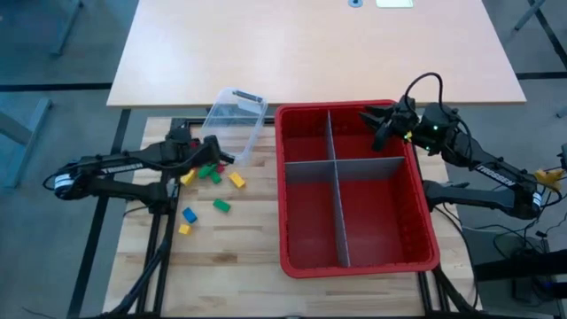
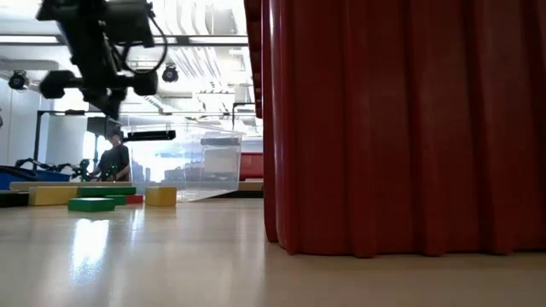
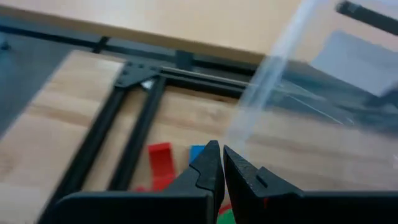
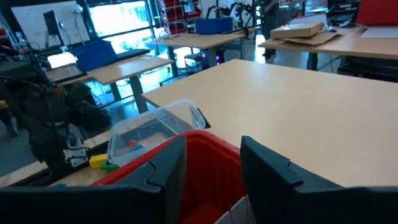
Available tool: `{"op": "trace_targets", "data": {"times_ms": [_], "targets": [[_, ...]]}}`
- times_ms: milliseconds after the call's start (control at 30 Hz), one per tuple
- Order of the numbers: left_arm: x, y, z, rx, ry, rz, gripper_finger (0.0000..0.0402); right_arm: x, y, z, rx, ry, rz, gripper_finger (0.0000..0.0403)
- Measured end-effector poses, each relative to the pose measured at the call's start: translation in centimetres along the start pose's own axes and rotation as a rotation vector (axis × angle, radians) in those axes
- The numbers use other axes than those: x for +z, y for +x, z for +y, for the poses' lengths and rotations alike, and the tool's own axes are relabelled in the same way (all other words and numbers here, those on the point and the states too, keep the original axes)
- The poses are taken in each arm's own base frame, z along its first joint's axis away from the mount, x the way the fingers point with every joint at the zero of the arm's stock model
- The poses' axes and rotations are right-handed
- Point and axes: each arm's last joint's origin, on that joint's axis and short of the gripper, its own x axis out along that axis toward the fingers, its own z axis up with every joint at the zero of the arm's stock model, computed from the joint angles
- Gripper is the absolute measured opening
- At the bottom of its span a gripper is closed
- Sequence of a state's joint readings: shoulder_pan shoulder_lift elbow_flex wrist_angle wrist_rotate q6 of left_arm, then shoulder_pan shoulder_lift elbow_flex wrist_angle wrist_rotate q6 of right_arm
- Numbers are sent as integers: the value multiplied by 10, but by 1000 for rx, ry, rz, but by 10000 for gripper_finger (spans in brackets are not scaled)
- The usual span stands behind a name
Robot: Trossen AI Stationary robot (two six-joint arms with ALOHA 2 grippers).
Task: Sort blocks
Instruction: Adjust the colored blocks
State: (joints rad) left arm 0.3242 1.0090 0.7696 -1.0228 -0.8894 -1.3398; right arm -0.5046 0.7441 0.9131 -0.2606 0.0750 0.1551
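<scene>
Left end effector [image 1: 215, 152], fingers pressed together and holding nothing, hovers at the blocks [image 1: 213, 174] scattered on the bench beside the red bin [image 1: 425, 217]. Right end effector [image 1: 379, 122], spread and empty, waits over the bin's far corner. Recommend spreading the fingers and squaring on one block's flat faces: hard, smooth plastic.

Blocks [image 1: 205, 180]: red, yellow, green, blue, scattered on pale wood-grain table [image 1: 239, 248]. Bin [image 1: 425, 252]: solid red, with grey dividers [image 1: 339, 213]. Tub [image 1: 235, 120]: clear, colourless. Both arms: dark, near black. Frame rails [image 3: 99, 143] under table: black.
</scene>
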Motion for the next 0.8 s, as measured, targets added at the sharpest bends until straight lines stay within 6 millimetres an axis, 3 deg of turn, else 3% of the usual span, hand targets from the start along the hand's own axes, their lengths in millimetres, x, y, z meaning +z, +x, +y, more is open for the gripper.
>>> {"op": "trace_targets", "data": {"times_ms": [367,567,800], "targets": [[-5,16,-39,-148,61,56,0,0,-2,0,-1,-3,4,131],[-5,18,-40,-130,43,25,0,-1,-5,-1,-2,-4,11,135],[13,6,-34,-128,28,-85,0,-1,-8,-1,-3,-1,12,125]]}}
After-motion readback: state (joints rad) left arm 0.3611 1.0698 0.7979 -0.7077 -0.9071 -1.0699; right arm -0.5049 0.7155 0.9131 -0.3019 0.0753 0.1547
